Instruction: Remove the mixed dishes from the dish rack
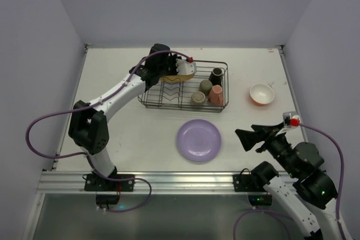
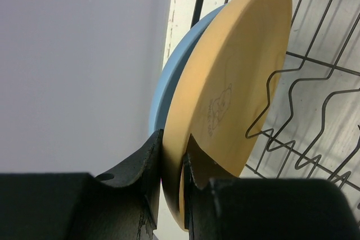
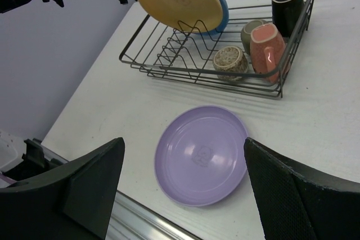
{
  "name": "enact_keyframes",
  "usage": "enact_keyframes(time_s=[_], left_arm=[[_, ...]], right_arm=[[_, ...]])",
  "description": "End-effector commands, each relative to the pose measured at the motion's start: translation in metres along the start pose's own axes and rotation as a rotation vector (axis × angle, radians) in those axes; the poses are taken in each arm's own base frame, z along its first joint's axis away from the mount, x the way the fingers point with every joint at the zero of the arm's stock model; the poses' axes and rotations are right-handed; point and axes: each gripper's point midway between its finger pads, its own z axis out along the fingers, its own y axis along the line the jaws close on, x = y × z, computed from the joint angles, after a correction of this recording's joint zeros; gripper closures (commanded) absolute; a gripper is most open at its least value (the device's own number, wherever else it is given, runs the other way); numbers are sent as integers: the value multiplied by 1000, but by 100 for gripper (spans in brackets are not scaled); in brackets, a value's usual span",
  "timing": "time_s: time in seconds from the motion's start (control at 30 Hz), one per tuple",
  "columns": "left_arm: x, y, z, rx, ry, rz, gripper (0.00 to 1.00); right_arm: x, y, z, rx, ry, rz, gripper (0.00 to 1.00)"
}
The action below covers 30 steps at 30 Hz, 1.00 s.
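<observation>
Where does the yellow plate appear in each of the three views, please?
Top external: the yellow plate is at upper centre, at the left end of the dish rack, largely hidden under the left wrist.
Left wrist: it fills the centre, standing on edge, with its lower rim between the left fingers.
Right wrist: it is at top centre, upright at the rack's far left end.
Shared landmark: the black wires of the dish rack.

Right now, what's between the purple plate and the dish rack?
Nothing: a bare strip of white table separates the purple plate from the dish rack, clearest in the right wrist view.
</observation>
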Motion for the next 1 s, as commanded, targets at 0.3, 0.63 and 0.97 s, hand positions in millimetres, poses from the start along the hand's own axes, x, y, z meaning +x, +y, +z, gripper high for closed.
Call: enact_keyframes(time_s=[0.3,0.63,0.97], left_arm=[[-37,46,-56,-138,-47,-4,100],[-47,43,-85,-135,-99,-48,100],[-64,57,-113,-177,-170,-159,100]], right_arm=[[-11,7,-3,-45,-57,-24,11],[-9,8,-1,-49,-46,-32,11],[-9,8,-1,-48,-47,-31,11]])
